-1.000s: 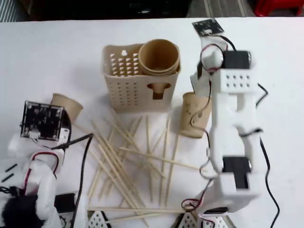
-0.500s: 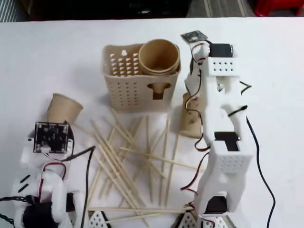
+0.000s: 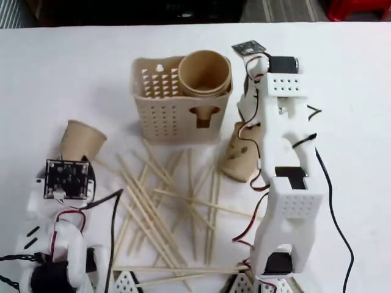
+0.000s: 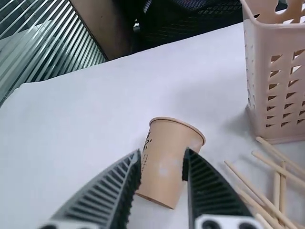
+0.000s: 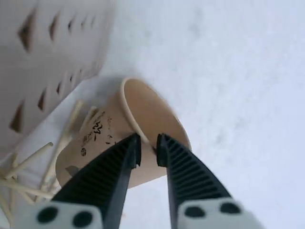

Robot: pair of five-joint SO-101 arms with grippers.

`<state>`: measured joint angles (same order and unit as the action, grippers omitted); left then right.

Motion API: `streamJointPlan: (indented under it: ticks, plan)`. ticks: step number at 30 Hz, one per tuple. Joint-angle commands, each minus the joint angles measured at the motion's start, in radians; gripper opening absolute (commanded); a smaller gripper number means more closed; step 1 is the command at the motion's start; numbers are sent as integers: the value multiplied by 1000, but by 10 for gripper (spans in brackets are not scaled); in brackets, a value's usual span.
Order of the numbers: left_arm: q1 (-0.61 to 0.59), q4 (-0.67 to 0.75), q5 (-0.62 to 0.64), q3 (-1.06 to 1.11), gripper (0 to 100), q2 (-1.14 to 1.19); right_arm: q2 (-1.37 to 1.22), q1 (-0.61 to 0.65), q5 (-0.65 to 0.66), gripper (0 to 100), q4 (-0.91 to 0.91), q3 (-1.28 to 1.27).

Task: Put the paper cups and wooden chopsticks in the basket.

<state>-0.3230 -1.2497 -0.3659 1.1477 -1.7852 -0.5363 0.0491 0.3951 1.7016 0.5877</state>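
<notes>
Taking stock, found brown paper cups (image 3: pixel 204 73) stacked in the beige perforated plastic basket (image 3: pixel 160 110) at twelve o'clock. Saw right gripper (image 5: pixel 148 138) pinching a tipped paper cup (image 3: pixel 238 157) at three, left gripper (image 4: pixel 161 153) wide before another loose cup (image 4: pixel 171 143) at nine, wooden chopsticks (image 3: pixel 183 201) strewn at six.

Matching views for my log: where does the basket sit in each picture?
High view: basket at the table's far middle, stacked cups inside.
Left wrist view: its perforated wall stands beyond the lone cup.
Right wrist view: its perforated wall rises beside the tilted cup.
Shared landmark: loose chopsticks at its foot.
</notes>
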Motion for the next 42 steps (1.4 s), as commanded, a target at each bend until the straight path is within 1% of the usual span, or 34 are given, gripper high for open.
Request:
streamJointPlan:
  ticks: [1, 5, 12, 20, 25, 28, 30, 33, 38, 42]
  plan:
    - [-8, 25, 5, -8, 157, -4, 28, -45, 20, 17, 15, 9]
    - [-8, 25, 5, -8, 157, -4, 59, -77, 66, 19, 16, 0]
    - [-8, 25, 5, -8, 157, -4, 145, -134, 66, 19, 16, -78]
    - [-8, 25, 5, -8, 157, -4, 325, -203, 69, 19, 16, -117]
    - [-8, 23, 5, -8, 157, -4, 404, -229, 186, 19, 16, -120]
    - [-8, 21, 5, -8, 157, -4, 392, -259, 192, 19, 16, -120]
    - [-8, 21, 5, -8, 157, -4, 375, -277, 183, 19, 16, -140]
    - [-7, 23, 6, -8, 157, -4, 360, -277, 115, 41, 16, -206]
    - [-5, 25, 6, -8, 157, -4, 355, -229, 40, 109, 15, -298]
    - [-7, 25, 6, -6, 157, -4, 346, -182, -12, 119, 10, -311]
